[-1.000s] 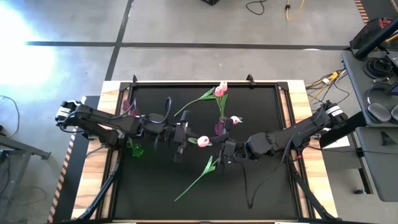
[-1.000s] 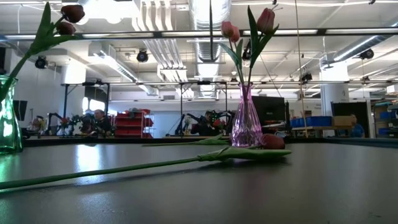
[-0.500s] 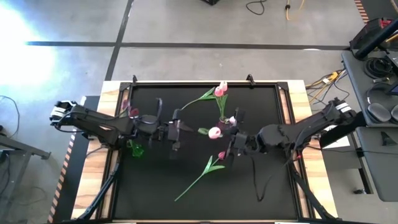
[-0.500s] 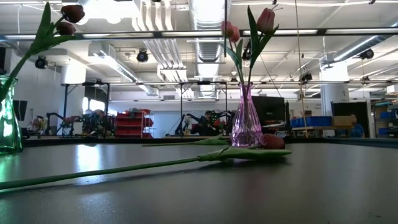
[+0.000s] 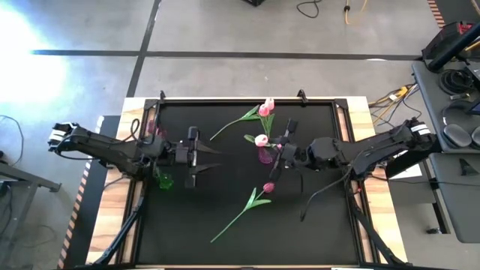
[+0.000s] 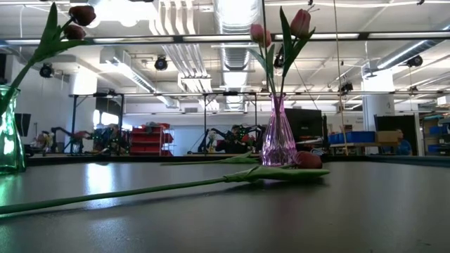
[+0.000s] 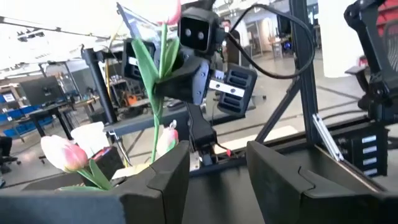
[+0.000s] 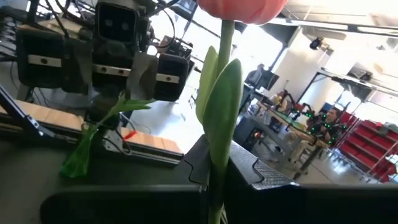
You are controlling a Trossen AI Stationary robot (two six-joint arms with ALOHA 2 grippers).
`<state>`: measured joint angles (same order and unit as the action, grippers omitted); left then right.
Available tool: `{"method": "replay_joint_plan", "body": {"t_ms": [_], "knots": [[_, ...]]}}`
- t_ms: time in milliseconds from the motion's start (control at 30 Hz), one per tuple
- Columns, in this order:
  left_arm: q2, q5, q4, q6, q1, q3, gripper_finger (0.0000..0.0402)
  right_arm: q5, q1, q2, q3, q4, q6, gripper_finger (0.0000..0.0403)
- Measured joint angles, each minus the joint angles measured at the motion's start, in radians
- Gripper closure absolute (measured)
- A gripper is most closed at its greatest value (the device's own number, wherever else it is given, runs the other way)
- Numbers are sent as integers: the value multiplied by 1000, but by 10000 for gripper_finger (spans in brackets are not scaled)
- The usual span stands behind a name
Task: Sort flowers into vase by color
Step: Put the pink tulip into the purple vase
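Note:
My right gripper (image 5: 281,148) is shut on a pale pink tulip (image 5: 260,139), right beside the pink vase (image 5: 265,156). That vase holds two pink tulips (image 6: 301,21). In the low view the held tulip's thin stem (image 6: 264,28) hangs down next to their heads. My left gripper (image 5: 202,157) is open and holds nothing; it is level, left of centre, near the green vase (image 5: 163,180). The green vase holds dark red tulips (image 6: 82,14). A dark pink tulip (image 5: 268,187) lies flat on the mat, its stem running toward the near edge. My right gripper pinches the pale tulip's stem (image 8: 216,186) between its two fingers, below the leaves. The fingers come level from the table's right and lie across the stem. The tulip stands upright, head up, lifted clear of the table.
The black mat (image 5: 322,225) has free room on its near half, around the lying tulip. Wooden borders (image 5: 112,217) run along the table's left and right sides. A desk with gear (image 5: 457,112) stands off to the right. Workbenches and people show far behind the table.
My left gripper has opened, let go of the pale tulip, and drawn back toward the table's left edge. My right gripper, still shut on the tulip, has carried it toward the far edge, from the centre to beside the pink vase.

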<state>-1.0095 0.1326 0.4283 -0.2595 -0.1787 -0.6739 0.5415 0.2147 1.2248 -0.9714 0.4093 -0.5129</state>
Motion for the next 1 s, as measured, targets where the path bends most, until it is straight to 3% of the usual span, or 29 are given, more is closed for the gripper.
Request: {"method": "replay_joint_plan", "body": {"t_ms": [233, 767, 1000], "knots": [[23, 0, 1, 11, 0, 24, 257, 12, -6, -2, -28, 1, 24, 390], [4, -1, -2, 14, -2, 15, 257, 166, -6, -19, -60, -64, 79, 390], [8, -1, -2, 13, -1, 15, 257, 167, -35, -34, -60, -105, 152, 390]]}}
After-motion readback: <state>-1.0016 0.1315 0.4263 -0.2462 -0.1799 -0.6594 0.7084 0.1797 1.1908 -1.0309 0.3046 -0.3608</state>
